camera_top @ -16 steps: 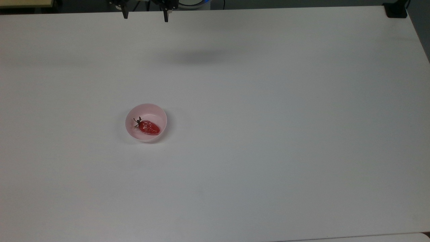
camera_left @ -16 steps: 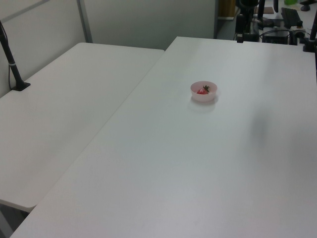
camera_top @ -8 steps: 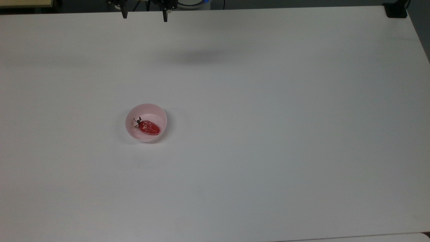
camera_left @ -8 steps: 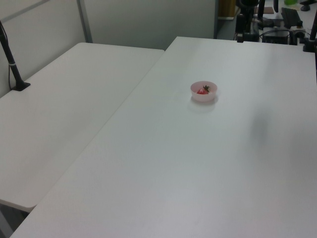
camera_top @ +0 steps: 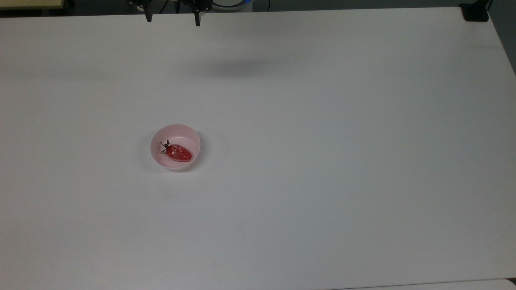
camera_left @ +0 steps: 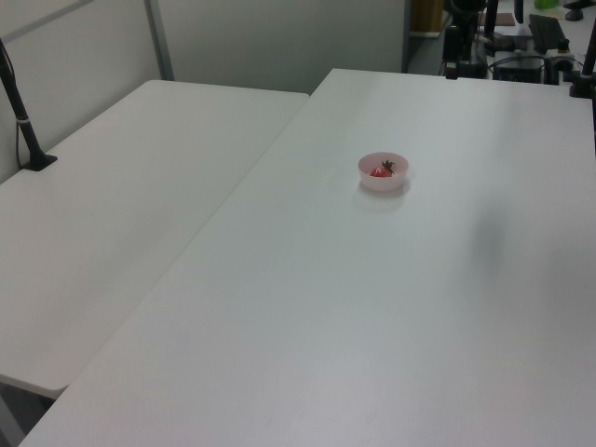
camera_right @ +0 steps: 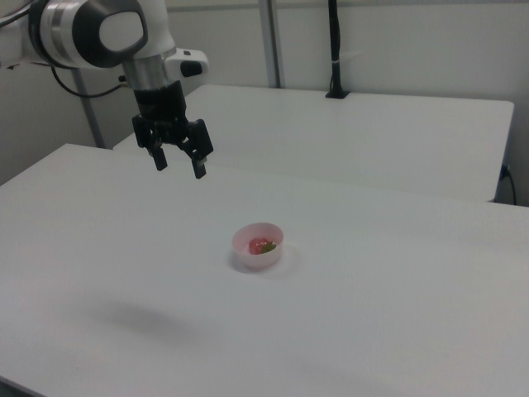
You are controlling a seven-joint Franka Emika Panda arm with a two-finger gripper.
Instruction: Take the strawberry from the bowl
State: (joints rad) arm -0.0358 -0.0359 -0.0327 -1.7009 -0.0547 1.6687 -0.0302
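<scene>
A small pale pink bowl (camera_top: 175,147) (camera_left: 384,171) (camera_right: 258,246) stands on the white table (camera_top: 322,161). Inside it lies a glossy red strawberry (camera_top: 178,152) (camera_left: 380,170) (camera_right: 262,245), its green cap pointing to the top view's left. My gripper (camera_right: 179,163) (camera_top: 173,19) hangs open and empty, high above the table. In the right view it is up and to the left of the bowl. In the top view its two dark fingertips (camera_top: 148,17) show at the upper edge, far from the bowl.
A second white table (camera_left: 121,205) adjoins this one on the left view's left, with a black post (camera_left: 23,121) clamped to it. A black clamp (camera_top: 475,12) sits at the top view's upper right corner. Equipment (camera_left: 521,47) stands past the left view's far table edge.
The gripper has stayed where it was. The bowl and the strawberry have not moved.
</scene>
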